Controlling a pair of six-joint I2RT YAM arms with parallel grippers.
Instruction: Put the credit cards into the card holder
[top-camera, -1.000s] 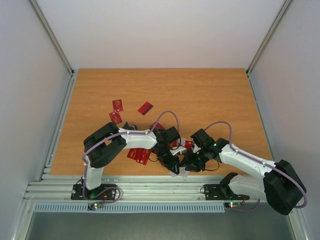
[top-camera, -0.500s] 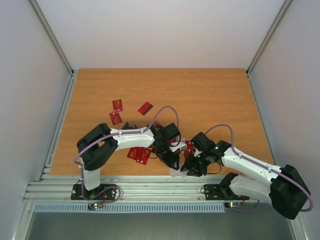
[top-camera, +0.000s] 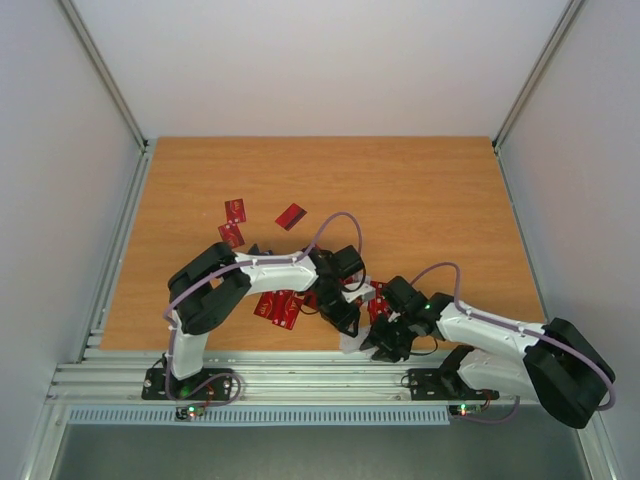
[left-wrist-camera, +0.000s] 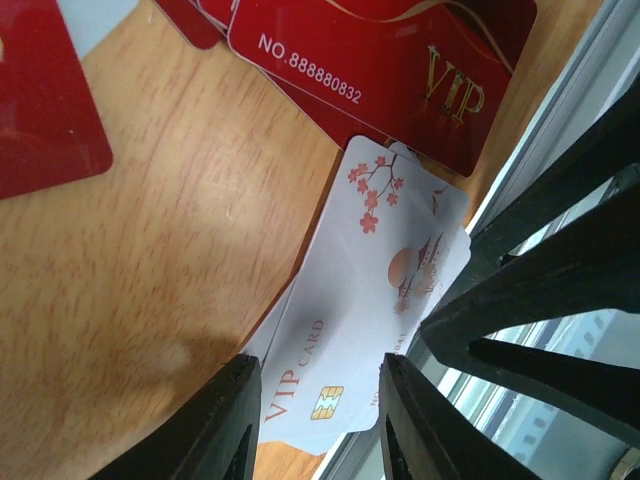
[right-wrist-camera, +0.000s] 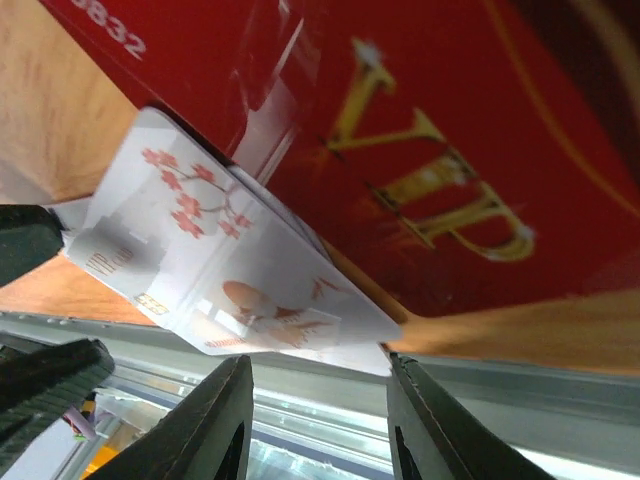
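Observation:
Two stacked white credit cards (top-camera: 355, 341) (left-wrist-camera: 372, 300) (right-wrist-camera: 205, 265) overhang the table's front edge. My left gripper (top-camera: 345, 318) (left-wrist-camera: 320, 440) is open, its fingertips straddling the near end of the top white card. My right gripper (top-camera: 385, 345) (right-wrist-camera: 320, 440) is open just right of it, with its fingers at the cards' overhanging corner. A red VIP card (left-wrist-camera: 385, 70) (right-wrist-camera: 450, 150) lies right behind the white ones. More red cards (top-camera: 278, 306) lie under the left arm. A small dark shape (top-camera: 256, 251) behind the left arm may be the card holder; it is mostly hidden.
Three loose red cards (top-camera: 236, 211) (top-camera: 231, 236) (top-camera: 291, 216) lie further back left. A metal rail (top-camera: 300, 375) runs along the table's front edge below the grippers. The right gripper's black fingers (left-wrist-camera: 560, 300) crowd the right of the left wrist view.
My right gripper has moved down toward the front edge, closer to the white cards. My left gripper has shifted slightly back. The cards look unmoved.

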